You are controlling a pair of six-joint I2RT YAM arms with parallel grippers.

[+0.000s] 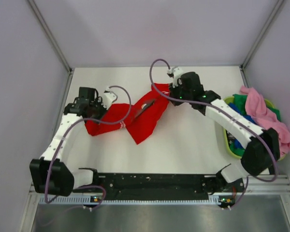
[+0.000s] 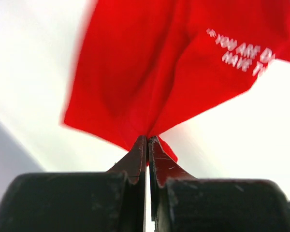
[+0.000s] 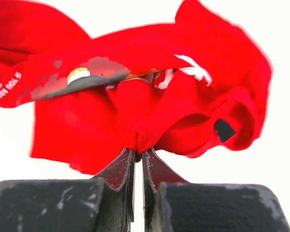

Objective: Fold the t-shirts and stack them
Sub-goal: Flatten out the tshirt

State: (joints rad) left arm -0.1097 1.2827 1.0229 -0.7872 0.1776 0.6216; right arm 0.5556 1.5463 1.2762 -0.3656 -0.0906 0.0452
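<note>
One white desk [image 1: 183, 145] carries everything, with grey walls on three sides. Left arm [image 1: 63, 135] reaches up from the near-left corner. Right arm [image 1: 232, 121] reaches up and inward from the near-right corner, its wrist near the desk's far middle. Red t-shirt [image 1: 145, 121] spans between the two wrists around the desk centre, bunched and twisted. One end is up at the right wrist, the other is low by the left wrist, and a pointed fold hangs toward the near edge. Cannot tell from the top view how much of it rests on the desk. Lime-green basket [image 1: 226, 137] sits at the right edge, partly hidden by the right arm. It holds a heap: pink t-shirt [image 1: 261, 108] on top, spilling over the rim, with green t-shirt [image 1: 239, 100] and blue t-shirt [image 1: 238, 115] under it. Left jaws: pressed together, pinching a corner of the red t-shirt [image 2: 150, 72], the cloth fanning out above them. Right jaws: also closed, gripping a gathered fold of the red t-shirt [image 3: 135, 111]. Printed patch [image 3: 87, 77] shows on a fold in the right wrist view, too creased to read. White lettering [image 2: 241, 50] is partly legible in the left wrist view. A small dark tag [image 3: 224, 129] sits inside a fold.
</note>
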